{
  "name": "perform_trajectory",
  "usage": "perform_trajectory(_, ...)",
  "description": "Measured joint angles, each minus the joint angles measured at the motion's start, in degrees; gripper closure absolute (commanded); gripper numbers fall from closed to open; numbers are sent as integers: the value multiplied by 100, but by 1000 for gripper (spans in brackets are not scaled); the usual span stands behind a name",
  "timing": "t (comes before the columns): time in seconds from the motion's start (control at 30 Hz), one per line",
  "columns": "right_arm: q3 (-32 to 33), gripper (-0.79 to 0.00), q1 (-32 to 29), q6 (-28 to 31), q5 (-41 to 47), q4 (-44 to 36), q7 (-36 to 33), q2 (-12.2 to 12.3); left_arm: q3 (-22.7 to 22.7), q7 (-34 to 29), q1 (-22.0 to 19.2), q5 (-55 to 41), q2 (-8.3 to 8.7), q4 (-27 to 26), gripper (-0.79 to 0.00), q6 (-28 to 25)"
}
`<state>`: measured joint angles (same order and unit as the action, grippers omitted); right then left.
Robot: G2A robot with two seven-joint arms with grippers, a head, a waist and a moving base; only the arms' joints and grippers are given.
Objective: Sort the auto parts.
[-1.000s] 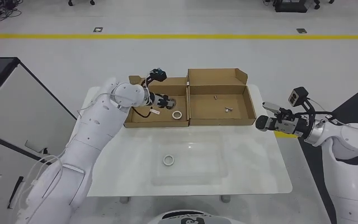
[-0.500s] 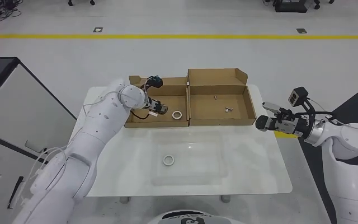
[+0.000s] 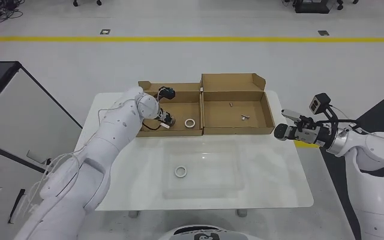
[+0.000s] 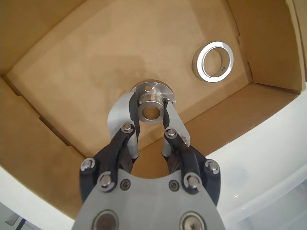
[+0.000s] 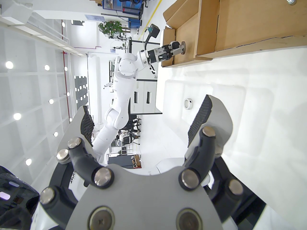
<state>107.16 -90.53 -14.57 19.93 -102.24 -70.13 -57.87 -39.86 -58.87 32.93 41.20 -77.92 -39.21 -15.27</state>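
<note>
My left gripper [image 4: 150, 113] is shut on a flanged metal bushing [image 4: 156, 91], flange pointing at the floor of the left cardboard box [image 4: 72, 56]. I cannot tell whether the flange touches the floor. A silver ring [image 4: 213, 61] lies in the same box near its corner. From above, the left gripper [image 3: 168, 117] is in the left box [image 3: 180, 90], beside the ring [image 3: 189, 123]. Another ring [image 3: 180, 171] lies in the clear tray [image 3: 228, 180]. My right gripper [image 5: 146, 106] is open, empty, and sits off the table's right edge [image 3: 278, 132].
The right cardboard box [image 3: 234, 80] adjoins the left one and holds three small metal fasteners [image 3: 244, 117] [image 3: 231, 104]. The white table [image 3: 270, 174] has bare surface around the tray. From the right wrist, the tray ring [image 5: 187, 103] and the left gripper [image 5: 178, 46] are visible farther off.
The left gripper has moved with the bushing from the middle of the left box toward its front wall. The right arm has stayed still.
</note>
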Motion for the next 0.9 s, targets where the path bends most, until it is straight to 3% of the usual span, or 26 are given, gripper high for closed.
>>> perform_trajectory(0.43, 0, -785, 0, 0, 0, 0, 0, 0, 257, 164, -185, -10, -286, 556, -22, -141)
perform_trajectory(0.47, 0, -785, 0, 0, 0, 0, 0, 0, 261, 175, -196, -40, -308, 605, -231, -160)
perform_trajectory(0.53, 0, -785, 0, 0, 0, 0, 0, 0, 270, 196, -216, -70, -339, 672, -354, -185)
perform_trajectory(0.67, 0, -785, 0, 0, 0, 0, 0, 0, 280, 241, -255, -127, -396, 802, -705, -248)
perform_trajectory(0.73, 0, -785, 0, 0, 0, 0, 0, 0, 273, 291, -274, -159, -419, 869, -785, -283)
perform_trajectory(0.9, 0, -785, 0, 0, 0, 0, 0, 0, 209, 364, -328, -297, -455, 985, -785, -365)
